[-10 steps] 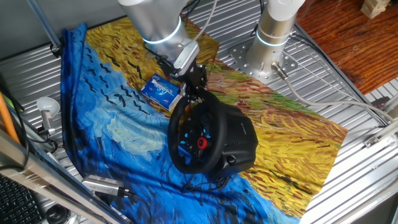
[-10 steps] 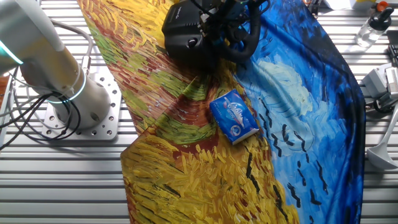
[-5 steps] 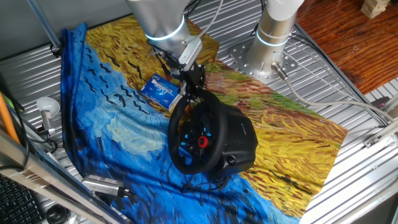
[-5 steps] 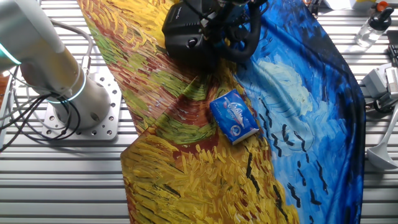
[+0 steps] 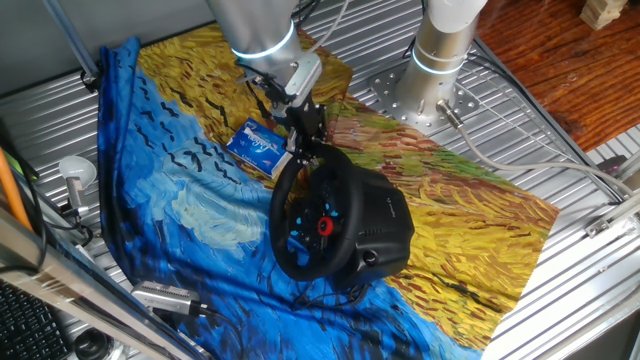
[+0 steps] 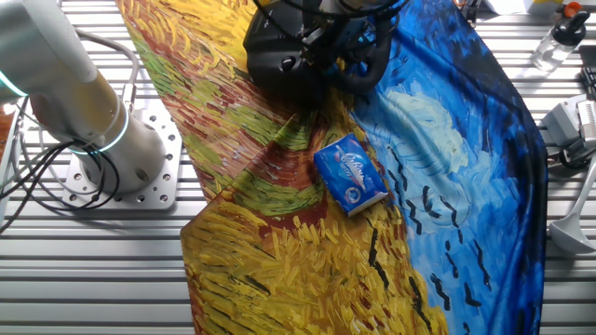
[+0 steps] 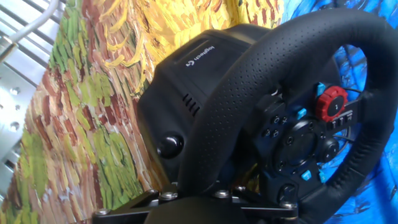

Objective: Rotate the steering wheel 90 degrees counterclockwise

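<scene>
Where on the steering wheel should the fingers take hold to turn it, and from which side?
Grip the padded rim of the steering wheel at its upper arc, where the gripper is now, coming from above on the side toward the blue box. The rim is a round bar that fingers can close across, while the hub is crowded with buttons and the base is bulky.

Bright, even overhead light; soft shadows only; faint sheen on the steering wheel (image 7: 249, 93) rim just ahead of the gripper (image 5: 305, 150); hand view sharp there, slightly soft at its near bottom edge.
</scene>
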Robot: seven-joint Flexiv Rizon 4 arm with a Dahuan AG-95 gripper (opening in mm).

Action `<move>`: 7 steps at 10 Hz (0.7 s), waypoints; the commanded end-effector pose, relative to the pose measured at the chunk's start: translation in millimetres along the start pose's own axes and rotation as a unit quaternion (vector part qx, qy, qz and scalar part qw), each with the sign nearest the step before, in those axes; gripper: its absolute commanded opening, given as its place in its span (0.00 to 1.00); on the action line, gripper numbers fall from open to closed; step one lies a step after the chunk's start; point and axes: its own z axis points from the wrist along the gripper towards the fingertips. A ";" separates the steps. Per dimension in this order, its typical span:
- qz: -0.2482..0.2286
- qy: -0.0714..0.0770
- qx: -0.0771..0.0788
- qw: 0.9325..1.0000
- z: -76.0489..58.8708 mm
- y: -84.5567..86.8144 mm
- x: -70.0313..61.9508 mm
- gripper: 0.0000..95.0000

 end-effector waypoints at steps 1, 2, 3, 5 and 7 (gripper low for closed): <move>-0.004 0.006 0.007 1.000 0.9 0.8 0.5 0.00; -0.006 0.004 0.012 1.000 1.3 0.7 0.9 0.00; -0.009 0.006 0.017 1.000 1.8 0.5 1.5 0.00; -0.015 0.005 0.027 1.000 4.4 -0.5 4.3 0.00; -0.021 0.000 0.039 0.999 7.5 -1.6 7.5 0.00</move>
